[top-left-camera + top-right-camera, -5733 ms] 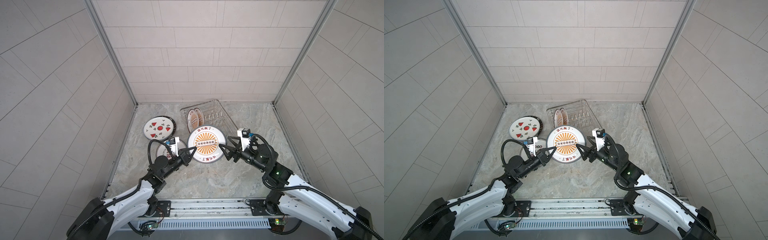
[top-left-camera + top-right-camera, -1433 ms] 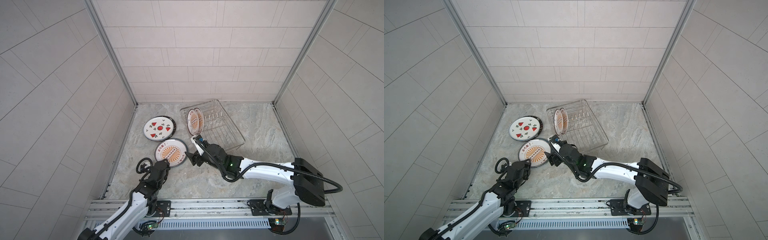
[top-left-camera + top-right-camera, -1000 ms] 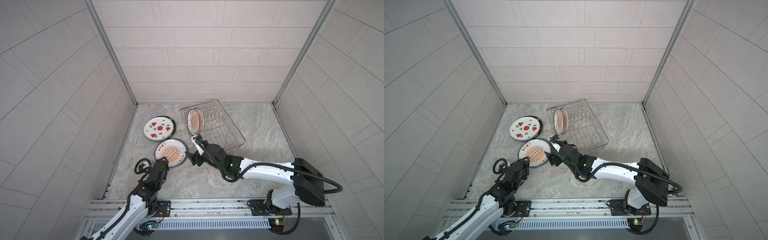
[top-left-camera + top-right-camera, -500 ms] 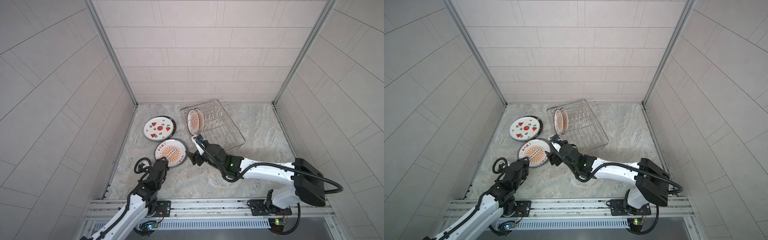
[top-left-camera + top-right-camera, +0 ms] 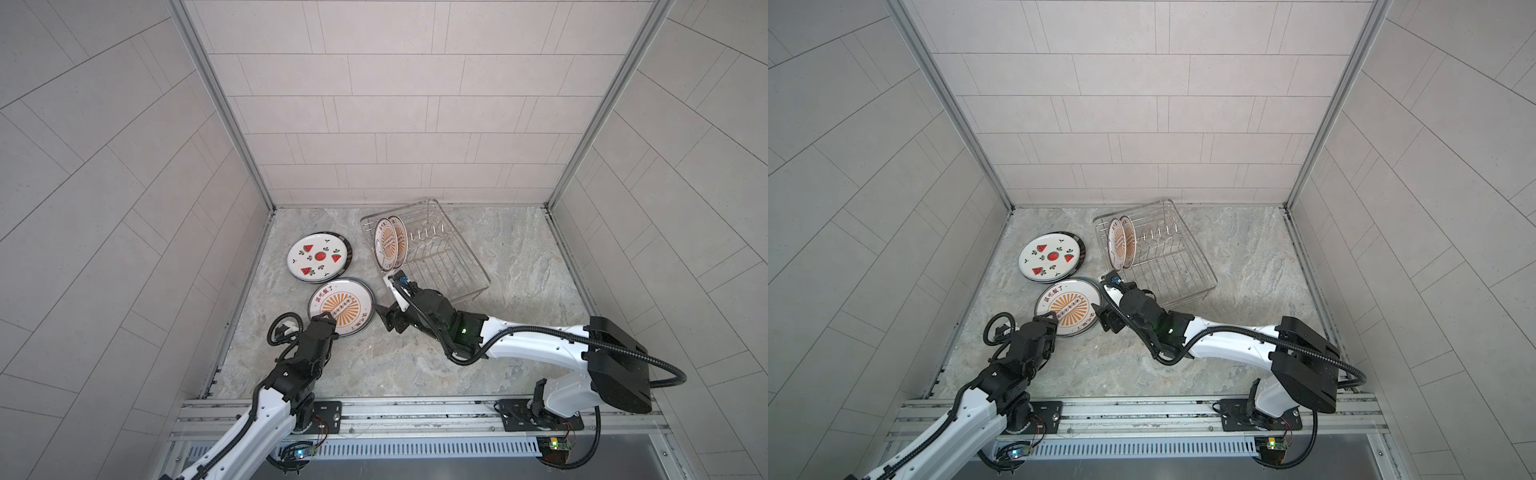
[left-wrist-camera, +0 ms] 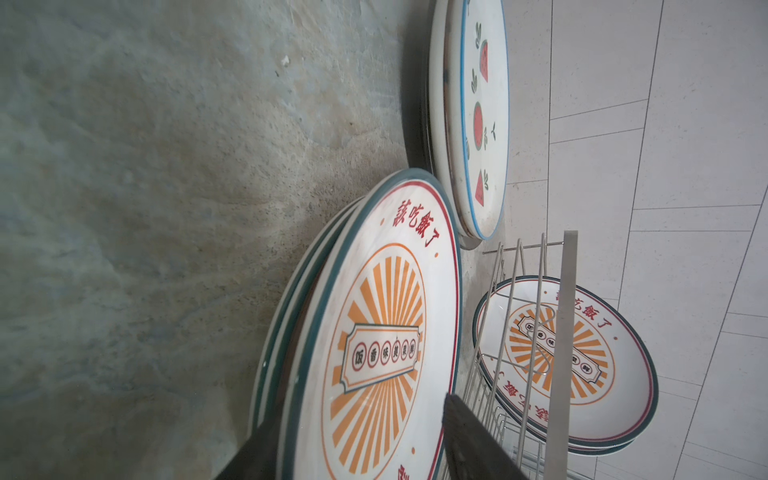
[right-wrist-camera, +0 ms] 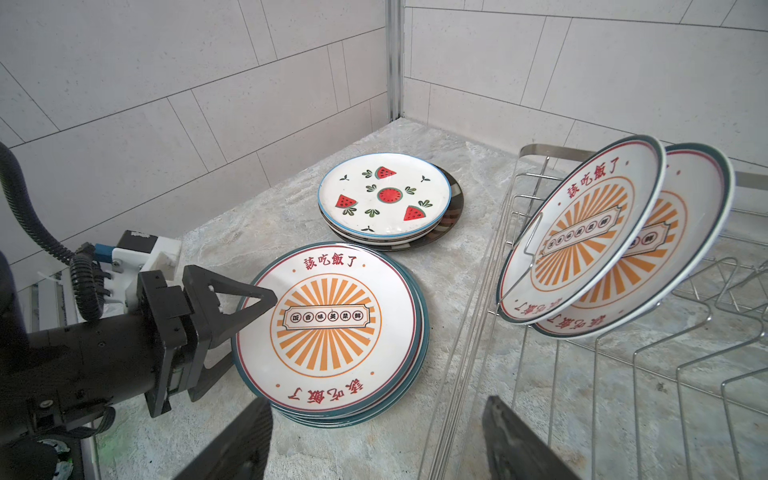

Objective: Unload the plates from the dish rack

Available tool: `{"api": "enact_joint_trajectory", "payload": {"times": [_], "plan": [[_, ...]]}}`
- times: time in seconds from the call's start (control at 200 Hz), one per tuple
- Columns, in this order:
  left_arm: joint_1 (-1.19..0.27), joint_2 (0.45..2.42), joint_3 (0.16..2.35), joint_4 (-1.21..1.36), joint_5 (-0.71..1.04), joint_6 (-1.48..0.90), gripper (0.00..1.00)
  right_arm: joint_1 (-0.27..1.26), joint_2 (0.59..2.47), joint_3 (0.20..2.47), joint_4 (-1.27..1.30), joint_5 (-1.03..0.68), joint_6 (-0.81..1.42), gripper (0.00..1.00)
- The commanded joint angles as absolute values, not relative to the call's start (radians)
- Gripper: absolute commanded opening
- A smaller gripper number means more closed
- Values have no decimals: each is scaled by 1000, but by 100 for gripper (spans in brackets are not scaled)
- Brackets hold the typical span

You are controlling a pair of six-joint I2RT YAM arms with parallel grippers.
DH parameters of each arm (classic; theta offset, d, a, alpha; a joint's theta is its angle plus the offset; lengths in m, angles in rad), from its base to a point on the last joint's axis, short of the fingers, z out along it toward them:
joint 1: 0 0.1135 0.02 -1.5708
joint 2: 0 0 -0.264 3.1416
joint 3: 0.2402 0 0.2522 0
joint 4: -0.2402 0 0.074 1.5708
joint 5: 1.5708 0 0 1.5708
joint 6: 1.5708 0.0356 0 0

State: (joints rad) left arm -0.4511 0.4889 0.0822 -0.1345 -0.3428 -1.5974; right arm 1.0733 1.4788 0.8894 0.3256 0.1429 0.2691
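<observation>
Orange-sunburst plates (image 7: 328, 316), approx. three stacked flat on the surface (image 5: 415, 365), are straddled at the rim by the left hand (image 5: 326, 322), fingers (image 7: 262, 298) parted; contact can't be judged for certain. The right hand (image 5: 384, 318) is held wide and empty just beside that stack. Two plates (image 5: 388, 245) are stood upright in the dish rack (image 5: 482, 286), beyond the right hand.

Near stack of plates (image 7: 328, 328), frame centre: white, orange sunburst, red characters, thin red ring, dark teal rim. Two plates (image 7: 582, 237) in the dish rack (image 7: 540, 148), right: same print. Far plate (image 7: 384, 195), upper centre: white, red watermelon slices, green leaves, blue rim. Rack silver wire; surface (image 7: 291, 199) grey-green marbled.
</observation>
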Motion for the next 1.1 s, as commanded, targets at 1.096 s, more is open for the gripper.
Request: {"api": "enact_joint_trajectory", "payload": {"times": [1.096], "plan": [[-448,579,162,-236,-437,-1372,64,1077,1448,882,322,164,269,81]]}}
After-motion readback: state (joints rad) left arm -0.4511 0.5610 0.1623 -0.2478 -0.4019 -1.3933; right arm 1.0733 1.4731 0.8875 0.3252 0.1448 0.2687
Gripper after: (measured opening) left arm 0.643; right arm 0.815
